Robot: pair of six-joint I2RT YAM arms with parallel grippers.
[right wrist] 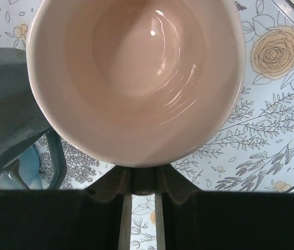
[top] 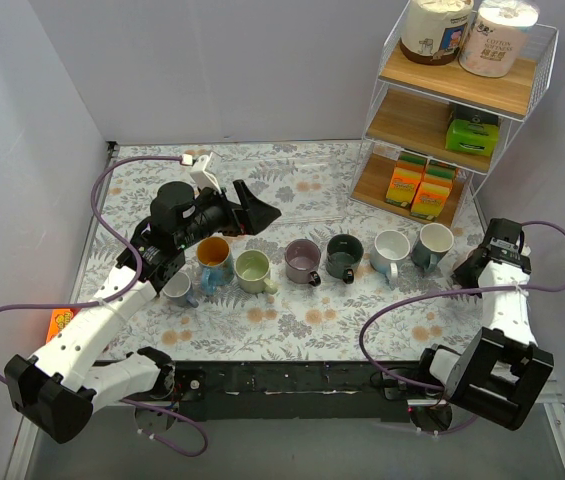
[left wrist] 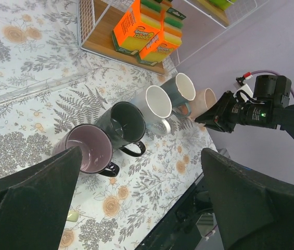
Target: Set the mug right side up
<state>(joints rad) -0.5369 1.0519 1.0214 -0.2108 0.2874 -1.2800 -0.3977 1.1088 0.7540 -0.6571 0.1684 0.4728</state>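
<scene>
- Grey walls close in a table under a floral cloth (top: 292, 170), and a wire shelf (top: 417, 120) holding sponge packs (top: 417, 190) stands in the far right corner
- In front of that shelf, toward the arms, a row of mugs (top: 302, 262) stands with mouths showing; the grey mug (top: 432, 243) is the one nearest the shelf's foot
- Just beyond the grey mug, off the row's shelf-side end, is the pink mug (right wrist: 136, 78), the one the task concerns (in the top view the arm hides it)
- On it the right gripper (left wrist: 209, 115) is clenched, its fingers drawn narrow at the mug's near wall; whether they pinch rim or handle I cannot tell
- Its mouth faces the wrist camera squarely, so I judge it upright or nearly so, with setting it down as the step in hand; whether its base touches the cloth cannot be told
- At the row's end farthest from the shelf, the left gripper (top: 260, 212) hangs released, fingers wide apart, raised above the mugs and clear of the work
- To do this well, I would level the rim first and lower straight down until the base sits flat
- Mind the grey mug's handle just beside it, so no sideways drift
- Open the fingers slowly and retreat straight up, lest a dragging finger tip the mug over
</scene>
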